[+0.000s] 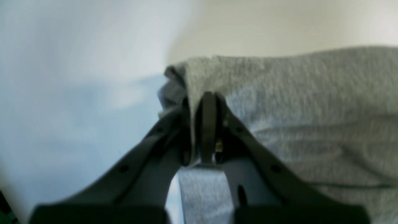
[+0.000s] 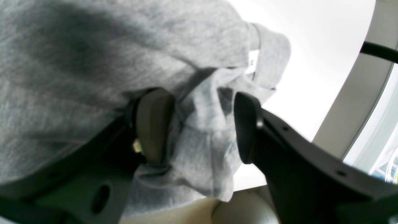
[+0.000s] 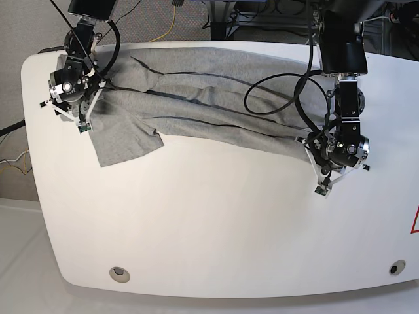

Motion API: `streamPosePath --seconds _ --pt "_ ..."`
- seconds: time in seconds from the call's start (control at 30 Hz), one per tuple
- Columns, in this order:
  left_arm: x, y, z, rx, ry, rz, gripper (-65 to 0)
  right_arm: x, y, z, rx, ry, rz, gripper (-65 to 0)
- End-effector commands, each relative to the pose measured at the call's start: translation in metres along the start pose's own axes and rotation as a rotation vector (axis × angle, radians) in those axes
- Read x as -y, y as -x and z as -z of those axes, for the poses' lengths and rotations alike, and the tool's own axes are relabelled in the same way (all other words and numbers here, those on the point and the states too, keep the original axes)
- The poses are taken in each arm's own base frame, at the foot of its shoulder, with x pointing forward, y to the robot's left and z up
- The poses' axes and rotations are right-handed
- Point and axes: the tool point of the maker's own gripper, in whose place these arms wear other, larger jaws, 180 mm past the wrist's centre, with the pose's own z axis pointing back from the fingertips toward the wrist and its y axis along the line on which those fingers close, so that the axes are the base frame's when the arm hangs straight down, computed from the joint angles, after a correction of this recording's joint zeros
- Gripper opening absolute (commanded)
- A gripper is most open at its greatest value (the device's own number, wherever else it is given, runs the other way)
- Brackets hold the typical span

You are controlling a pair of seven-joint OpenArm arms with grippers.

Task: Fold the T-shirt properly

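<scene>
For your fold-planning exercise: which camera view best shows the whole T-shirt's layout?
The base view: the T-shirt lies stretched across the white table, one sleeve visible. Both wrist views show only bunched grey fabric at each end effector.
</scene>
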Motion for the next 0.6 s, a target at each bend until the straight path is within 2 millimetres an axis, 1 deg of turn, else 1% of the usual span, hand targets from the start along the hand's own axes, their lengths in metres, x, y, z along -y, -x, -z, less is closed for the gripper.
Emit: streamPosePath --seconds 0.0,0.1,0.27,0.4,0.57 --pt "-0.008 -0.010 -0.007 0.023 -0.021 -0.004 -61.9 -0.010 -0.004 0.000 0.016 -0.044 -0.006 -30.5" --pt "-0.008 -0.006 -0.006 0.015 -0.020 -0.006 -61.9 -0.009 -0.003 0.000 0.015 -0.041 -0.007 -30.5" --pt "-0.006 0.008 -0.002 -0.013 -0.014 -0.014 -61.9 -0.009 -0.004 0.000 0.016 -0.041 -0.007 -30.5" --pt "-0.008 0.013 -0.001 -0.021 -0.015 -0.028 -61.9 -0.009 -0.004 0.000 0.016 -0.041 -0.007 -30.4" --pt "-0.010 0.014 -0.001 -0.023 -0.020 -0.028 -61.9 -0.008 -0.005 0.000 0.018 -0.040 -0.007 -30.2"
